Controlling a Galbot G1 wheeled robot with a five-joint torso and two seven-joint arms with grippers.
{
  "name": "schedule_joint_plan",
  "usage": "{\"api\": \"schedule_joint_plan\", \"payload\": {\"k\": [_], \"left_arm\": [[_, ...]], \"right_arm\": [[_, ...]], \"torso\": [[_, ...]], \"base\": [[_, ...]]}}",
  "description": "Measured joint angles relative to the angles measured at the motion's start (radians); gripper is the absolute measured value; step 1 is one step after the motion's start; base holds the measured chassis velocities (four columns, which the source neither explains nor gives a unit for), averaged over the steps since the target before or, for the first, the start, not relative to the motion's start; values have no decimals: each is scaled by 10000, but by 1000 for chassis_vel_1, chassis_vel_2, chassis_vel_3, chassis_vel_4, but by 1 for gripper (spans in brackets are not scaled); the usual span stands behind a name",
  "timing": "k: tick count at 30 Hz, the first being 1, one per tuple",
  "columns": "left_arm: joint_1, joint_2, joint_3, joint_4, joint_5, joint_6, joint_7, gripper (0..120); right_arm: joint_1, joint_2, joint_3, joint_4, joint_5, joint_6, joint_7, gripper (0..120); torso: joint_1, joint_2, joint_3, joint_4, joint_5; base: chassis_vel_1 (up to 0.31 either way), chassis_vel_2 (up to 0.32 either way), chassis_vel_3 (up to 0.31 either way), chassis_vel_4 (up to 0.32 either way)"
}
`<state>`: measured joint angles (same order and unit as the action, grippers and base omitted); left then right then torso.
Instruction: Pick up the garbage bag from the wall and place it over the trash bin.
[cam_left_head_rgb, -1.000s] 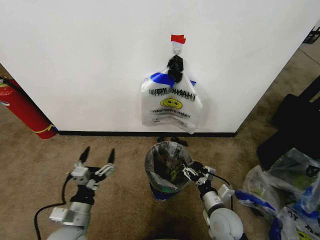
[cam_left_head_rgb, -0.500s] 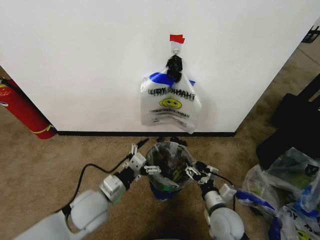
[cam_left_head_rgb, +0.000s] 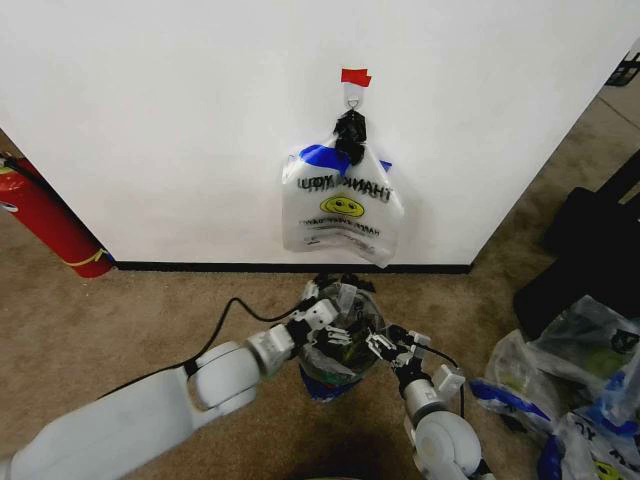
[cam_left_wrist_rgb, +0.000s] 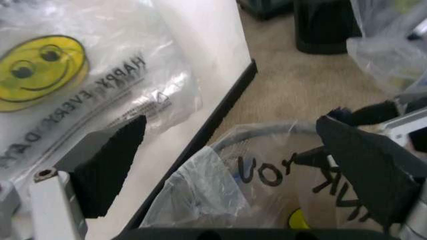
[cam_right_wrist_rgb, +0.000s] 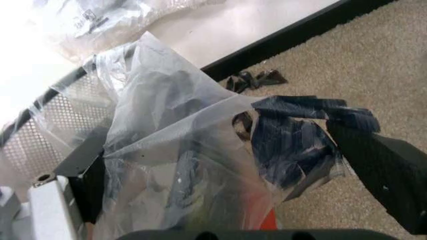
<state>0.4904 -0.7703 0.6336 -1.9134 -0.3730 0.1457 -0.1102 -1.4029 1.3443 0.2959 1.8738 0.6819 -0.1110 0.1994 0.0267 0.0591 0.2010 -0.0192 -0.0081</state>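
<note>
You see the wall (cam_left_head_rgb: 180, 120) ahead, a bunch of bags (cam_left_head_rgb: 342, 205) hanging from its hook. Below it, the trash bin (cam_left_head_rgb: 318, 378) already wears the garbage bag (cam_left_head_rgb: 345, 335). Your left gripper (cam_left_head_rgb: 335, 303) hovers over the bin's far rim, jaws wide apart, holding nothing. Your right gripper (cam_left_head_rgb: 385, 347), open, has the bag's right edge between its fingers.

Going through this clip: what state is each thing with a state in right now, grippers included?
Thin translucent-white garbage bag: in the bin, mouth open, film crumpled over the rim.
Small round black trash bin: upright, lined by the bag.
Left gripper: open, over the bin's far rim.
Right gripper: open, bag film between its fingers.
Clipped bunch of bags: hanging on the wall hook.
</note>
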Motion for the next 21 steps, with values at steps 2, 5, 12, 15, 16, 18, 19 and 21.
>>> {"api": "schedule_joint_plan", "payload": {"k": [2,5,12,15,16,18,19,21], "left_arm": [[-430,-109,411,220,-36,165,62,100],[-994,-302,855,583,-111,366,77,100],[-1755,-749,1390,1375,-136,683,-5,100],[-2036,-1015,1614,1734,-187,733,-10,100],[-2092,-1074,1661,1782,-209,741,-11,100],[-2219,-1192,1783,1861,-270,764,-10,100],[-2270,-1230,1859,1907,-278,770,-11,100],[-2308,-1264,1927,1965,-277,770,-11,100]], "right_arm": [[-22,-1,0,3,-49,1,-10,100],[-24,-3,-19,-7,-141,20,-38,100],[1,-22,-79,3,-174,25,-68,100],[1,-99,-83,24,-184,24,-81,100],[1,-115,-83,29,-184,24,-81,100],[0,-152,-66,37,-184,23,-82,100],[-3,-168,-62,39,-183,23,-82,100],[-6,-179,-61,44,-183,22,-81,100]], "torso": [[-1,0,0,1,3],[-1,0,0,-2,0],[-1,0,0,0,2],[-1,0,-1,0,1],[-1,0,-1,1,2],[-1,0,-1,-2,1],[-1,0,-1,-2,2],[-1,0,-1,-1,3]], "base": [[0,0,0,0],[0,0,0,0],[0,0,0,0],[0,0,0,0],[0,0,0,0],[0,0,0,0],[0,0,0,0],[0,0,0,0]]}}
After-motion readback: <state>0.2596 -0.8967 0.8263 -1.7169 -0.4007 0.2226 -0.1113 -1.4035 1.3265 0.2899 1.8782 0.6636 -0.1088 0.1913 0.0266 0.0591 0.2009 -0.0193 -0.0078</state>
